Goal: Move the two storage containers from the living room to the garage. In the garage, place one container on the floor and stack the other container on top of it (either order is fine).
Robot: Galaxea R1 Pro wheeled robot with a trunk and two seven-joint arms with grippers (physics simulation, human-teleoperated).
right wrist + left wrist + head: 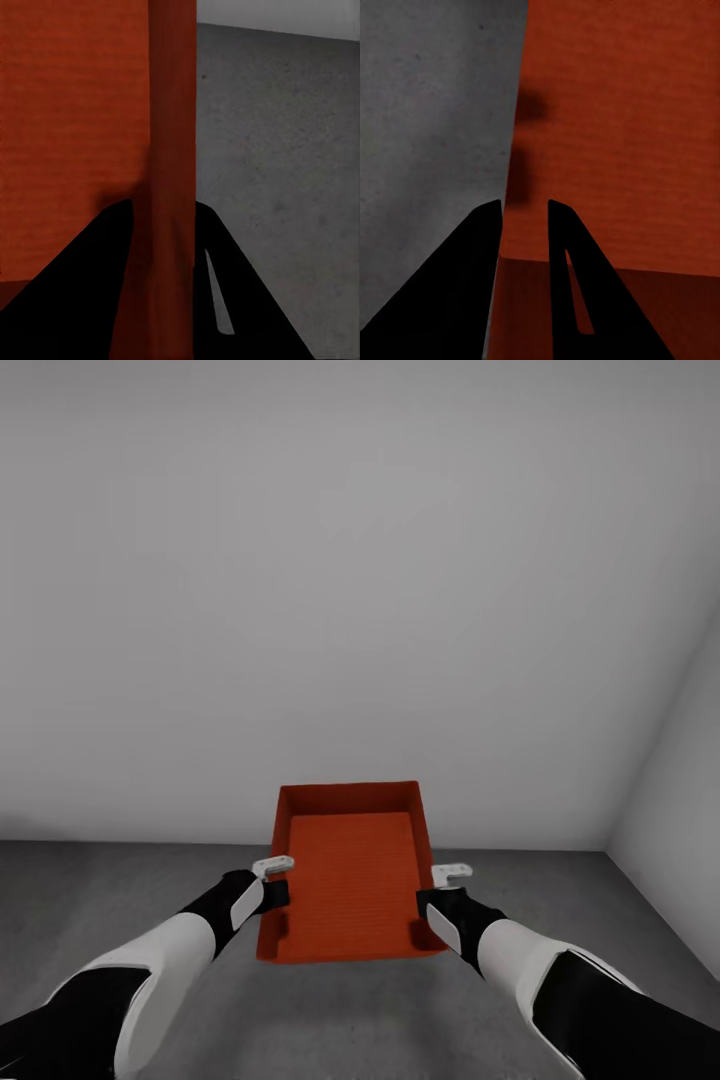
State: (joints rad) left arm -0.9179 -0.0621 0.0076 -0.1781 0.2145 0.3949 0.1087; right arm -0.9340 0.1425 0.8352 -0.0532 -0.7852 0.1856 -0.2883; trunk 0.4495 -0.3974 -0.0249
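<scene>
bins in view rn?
1. The bin is held over the grey floor, left end effector on one side wall, right end effector on the other. A second could be out of frame.

no readable text, no labels, no numbers, no signs

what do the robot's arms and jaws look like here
Both arms are built of alternating glossy white and black segments, with black wrists and a small light grey bracket beside each wrist. The left gripper and right gripper each have two flat, matte black, wedge-shaped fingers tapering to the tip; one finger on each has a narrow slot.
</scene>
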